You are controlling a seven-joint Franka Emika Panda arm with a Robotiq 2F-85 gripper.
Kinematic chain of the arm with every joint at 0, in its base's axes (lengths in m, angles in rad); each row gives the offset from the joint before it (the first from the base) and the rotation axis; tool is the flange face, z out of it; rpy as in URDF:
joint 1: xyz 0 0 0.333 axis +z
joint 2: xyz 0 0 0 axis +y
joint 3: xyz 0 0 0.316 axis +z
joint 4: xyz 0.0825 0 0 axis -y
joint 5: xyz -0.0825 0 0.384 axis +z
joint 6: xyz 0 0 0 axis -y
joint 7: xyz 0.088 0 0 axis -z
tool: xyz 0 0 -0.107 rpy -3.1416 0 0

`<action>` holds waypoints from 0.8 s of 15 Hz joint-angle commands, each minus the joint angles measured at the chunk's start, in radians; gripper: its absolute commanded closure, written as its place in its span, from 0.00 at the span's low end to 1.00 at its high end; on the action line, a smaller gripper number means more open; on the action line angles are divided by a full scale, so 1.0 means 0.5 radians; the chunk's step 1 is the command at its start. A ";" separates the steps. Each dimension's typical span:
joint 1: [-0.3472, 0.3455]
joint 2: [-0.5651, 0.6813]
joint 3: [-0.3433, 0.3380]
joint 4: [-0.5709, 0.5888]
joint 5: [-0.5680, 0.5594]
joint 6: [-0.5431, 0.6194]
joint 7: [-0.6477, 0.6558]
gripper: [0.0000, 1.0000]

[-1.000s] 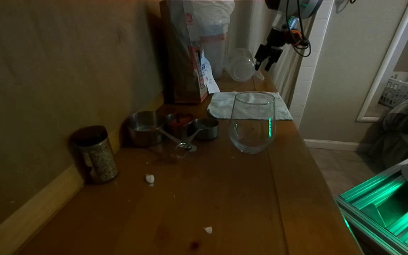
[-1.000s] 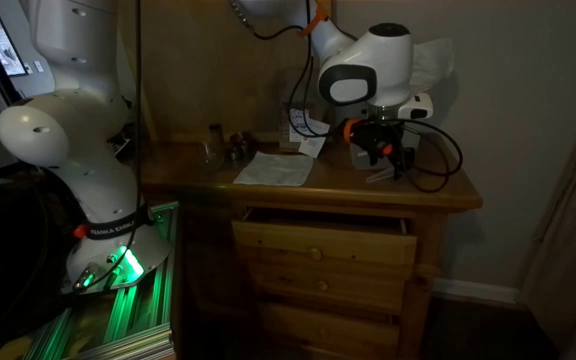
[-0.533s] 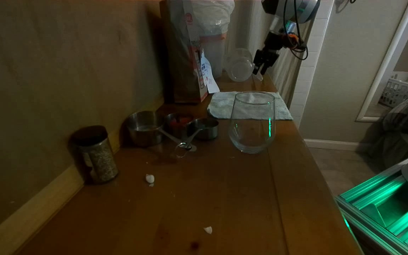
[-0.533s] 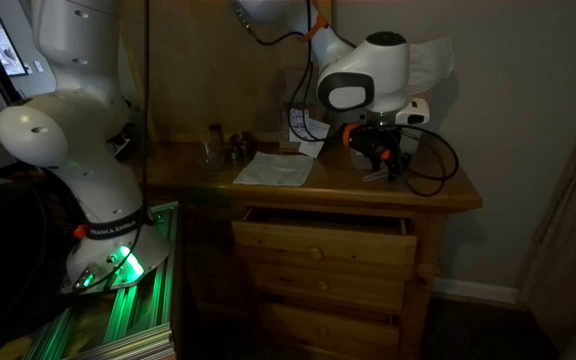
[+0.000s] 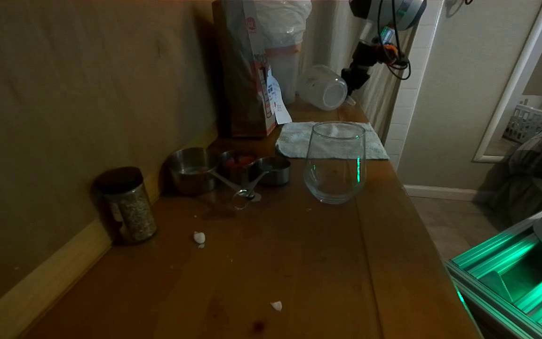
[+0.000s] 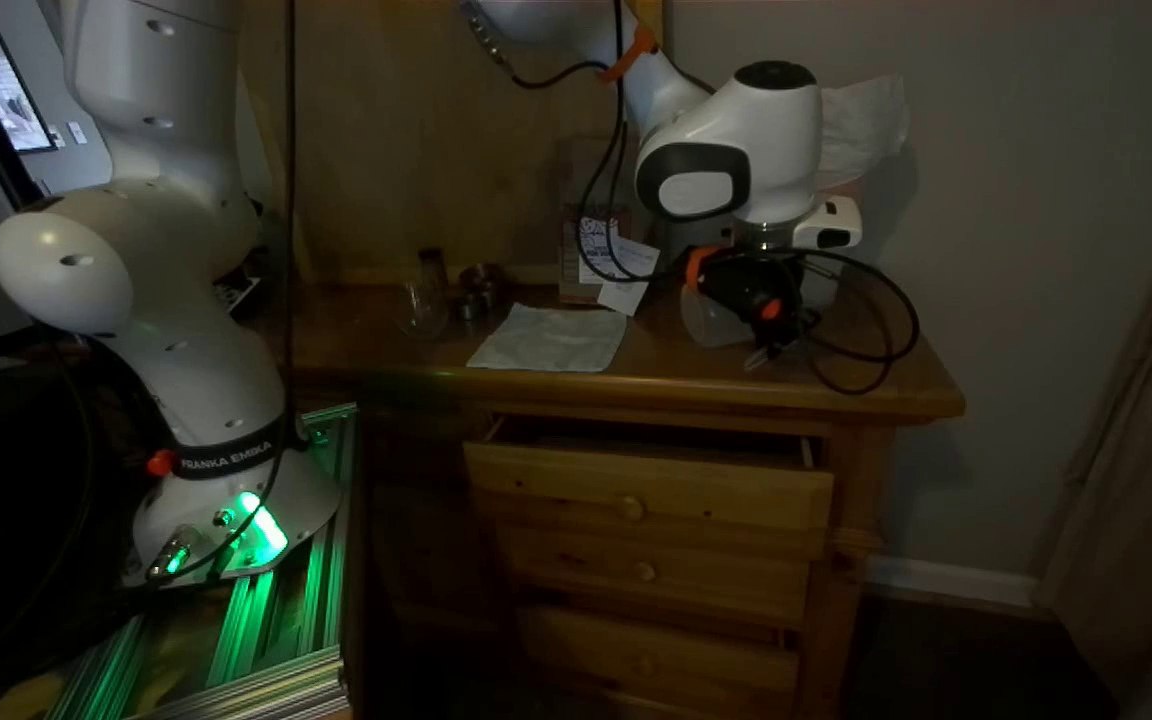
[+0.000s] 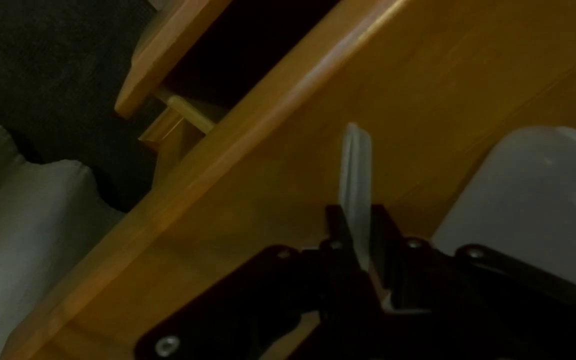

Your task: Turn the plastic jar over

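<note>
Frosty plastic showed in the upper middle of an exterior view, where we found the jar [image 5: 320, 89] on its side at the far end of the wooden table [image 5: 275, 263], past the cloth [image 5: 294, 141]; whether the round end facing us was mouth or base, we could not tell. Low in the middle of the wrist view we saw the gripper [image 7: 357, 214] clamped on the jar's handle [image 7: 357, 165], pinching it from both sides, while the rest of the jar ran off the right edge. We judged the step in hand to be the grasp, with the turning itself not yet done. Next, we reckoned, the task called for a small lift to free the jar from the table, then a slow roll of the gripper to bring it round onto its end. With only a thin handle held, we thought the jar might swing or slip, so the turn called for care near the tall bag [image 5: 243, 99]
</note>
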 commanded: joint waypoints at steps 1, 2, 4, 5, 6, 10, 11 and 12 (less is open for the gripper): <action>-0.058 -0.060 0.046 0.009 0.028 -0.168 0.034 0.93; -0.057 -0.085 0.039 0.019 0.033 -0.247 0.051 0.94; -0.041 -0.129 0.007 0.055 0.026 -0.429 0.122 0.93; -0.036 -0.146 -0.007 0.081 0.028 -0.535 0.163 0.94; -0.035 -0.160 -0.019 0.107 0.039 -0.638 0.193 0.94; -0.033 -0.135 -0.093 0.239 0.075 -1.001 0.344 0.96; -0.034 -0.122 -0.111 0.266 0.091 -1.068 0.384 0.95; -0.039 -0.112 -0.125 0.290 0.115 -1.143 0.407 0.95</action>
